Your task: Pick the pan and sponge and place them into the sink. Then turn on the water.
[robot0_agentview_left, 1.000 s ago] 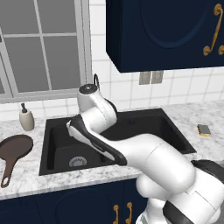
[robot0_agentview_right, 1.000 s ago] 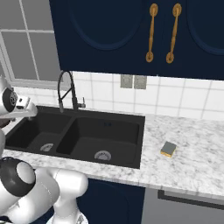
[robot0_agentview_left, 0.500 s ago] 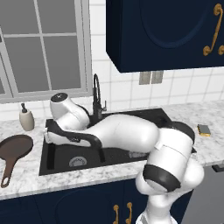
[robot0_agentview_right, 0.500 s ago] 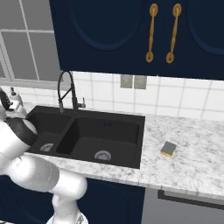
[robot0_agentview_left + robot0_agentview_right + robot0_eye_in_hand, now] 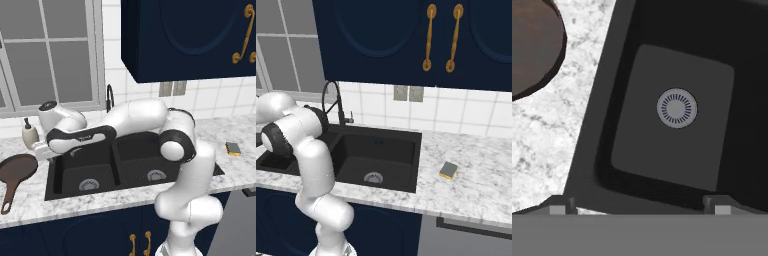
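Grey-veined marble counter (image 5: 125, 197) runs under navy cabinets, with the large black double-basin sink (image 5: 120, 150) set into it below a white-framed window. Over the last second the white arm has swung from above the sink's middle out toward the robot's left, and its two-finger gripper (image 5: 641, 204) now hangs over the left basin's outer edge. In the hand view the two grey fingertips (image 5: 562, 204) stand wide apart with nothing between them, framing the round silver drain (image 5: 677, 108). The round dark brown frying pan with the long brown handle (image 5: 15, 175) lies flat on the counter just left of the sink, near the beige soap bottle (image 5: 30, 134); its rim shows at the hand view's upper left corner. The small yellow sponge with a grey top (image 5: 448, 170) sits on the counter well right of the sink, untouched. That swing suggests the pan is being fetched first; the gripper must travel further left and descend. The tall black arched faucet (image 5: 333, 102) shows no stream.
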You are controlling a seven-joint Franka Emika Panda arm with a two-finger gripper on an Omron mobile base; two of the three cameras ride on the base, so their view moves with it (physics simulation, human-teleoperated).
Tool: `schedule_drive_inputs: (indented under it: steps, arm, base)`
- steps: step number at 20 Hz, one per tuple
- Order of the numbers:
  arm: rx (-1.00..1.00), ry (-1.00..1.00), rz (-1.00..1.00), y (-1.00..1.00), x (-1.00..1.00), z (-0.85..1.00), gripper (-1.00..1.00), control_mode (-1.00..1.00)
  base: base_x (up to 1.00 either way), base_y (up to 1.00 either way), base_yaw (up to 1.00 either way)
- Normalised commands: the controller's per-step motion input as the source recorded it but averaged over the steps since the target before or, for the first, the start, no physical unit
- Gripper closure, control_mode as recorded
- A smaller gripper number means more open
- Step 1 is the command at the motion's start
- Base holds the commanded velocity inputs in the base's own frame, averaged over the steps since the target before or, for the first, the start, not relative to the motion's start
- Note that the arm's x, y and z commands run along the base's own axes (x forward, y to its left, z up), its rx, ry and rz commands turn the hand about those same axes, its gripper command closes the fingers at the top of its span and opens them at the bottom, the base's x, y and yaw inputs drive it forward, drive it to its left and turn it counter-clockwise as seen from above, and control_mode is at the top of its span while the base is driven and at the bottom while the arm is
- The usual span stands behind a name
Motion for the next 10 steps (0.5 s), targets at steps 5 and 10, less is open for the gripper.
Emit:
schedule_drive_inputs:
  steps: [5,10]
  arm:
    - [0.00,-0.03,0.00,0.12,0.00,-0.16,-1.00,-1.00]
    - [0.00,-0.12,0.00,0.26,0.00,-0.30,-1.00,-1.00]
  base:
    - [0.00,0.00,0.00]
    - [0.00,0.00,0.00]
